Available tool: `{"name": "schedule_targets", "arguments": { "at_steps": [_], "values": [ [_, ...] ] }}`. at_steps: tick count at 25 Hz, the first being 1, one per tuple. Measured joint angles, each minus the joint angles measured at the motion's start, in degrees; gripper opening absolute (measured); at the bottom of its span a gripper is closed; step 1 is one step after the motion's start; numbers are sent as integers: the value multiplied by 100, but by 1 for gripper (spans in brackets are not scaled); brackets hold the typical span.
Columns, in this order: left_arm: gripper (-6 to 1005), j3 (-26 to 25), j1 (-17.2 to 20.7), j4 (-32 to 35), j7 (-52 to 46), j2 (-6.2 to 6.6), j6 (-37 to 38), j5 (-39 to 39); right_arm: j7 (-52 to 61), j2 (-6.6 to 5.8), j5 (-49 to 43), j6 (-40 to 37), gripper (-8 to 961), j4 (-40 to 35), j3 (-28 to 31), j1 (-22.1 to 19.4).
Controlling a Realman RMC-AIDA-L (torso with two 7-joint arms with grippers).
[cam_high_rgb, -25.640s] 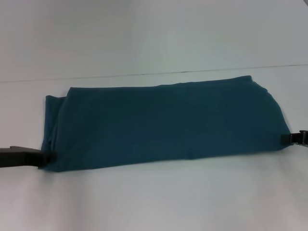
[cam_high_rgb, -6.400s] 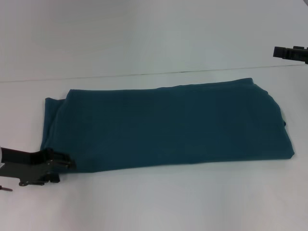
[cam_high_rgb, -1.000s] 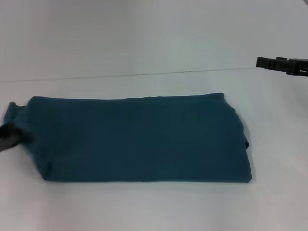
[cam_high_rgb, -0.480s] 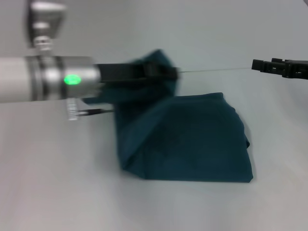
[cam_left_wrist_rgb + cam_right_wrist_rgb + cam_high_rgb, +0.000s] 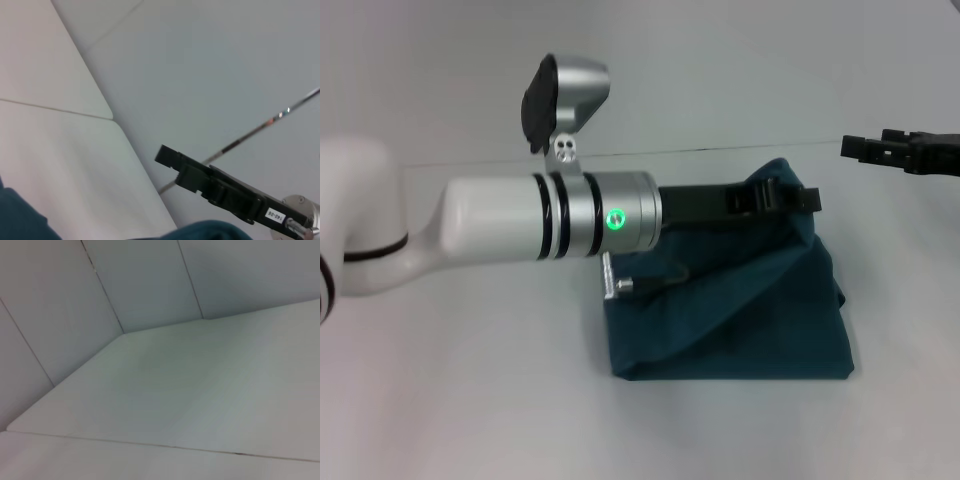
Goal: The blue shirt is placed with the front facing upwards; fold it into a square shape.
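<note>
While the fold is carried over: the shirt's end is held clamped in the left pincer [image 5: 790, 198], above the far right corner.
Shirt: the blue shirt [image 5: 760, 320] lies on the table [image 5: 470, 400], long axis left-right.
Right pincer [image 5: 865, 150]: well apart, open and empty.
Nearer arm: left.

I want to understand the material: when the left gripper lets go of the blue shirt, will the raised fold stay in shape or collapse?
Probably collapse: the blue shirt drapes from the left gripper in soft diagonal creases. It looks light and floppy, so it should settle flat.
</note>
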Motion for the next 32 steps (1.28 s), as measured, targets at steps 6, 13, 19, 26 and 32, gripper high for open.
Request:
{"name": "schedule_targets", "arguments": {
  "at_steps": [6, 13, 19, 26, 32],
  "values": [
    [174, 661, 295, -83, 227, -1, 1, -640, -37, 19, -12, -8, 900, 0, -60, -8],
    [383, 782, 697, 246, 236, -2, 415, -745, -41, 33, -16, 70, 899, 5, -88, -6],
    [620, 724, 1286, 771, 274, 26, 487, -738, -28, -16, -24, 149, 899, 191, -216, 14],
    [868, 657, 1859, 1130, 835, 108, 505, -604, -33, -44, -35, 91, 899, 229, -743, 47],
    [947, -135, 2302, 1461, 1268, 117, 751, 414, -76, -48, -77, -58, 899, 178, -1232, -9]
  ]
}}
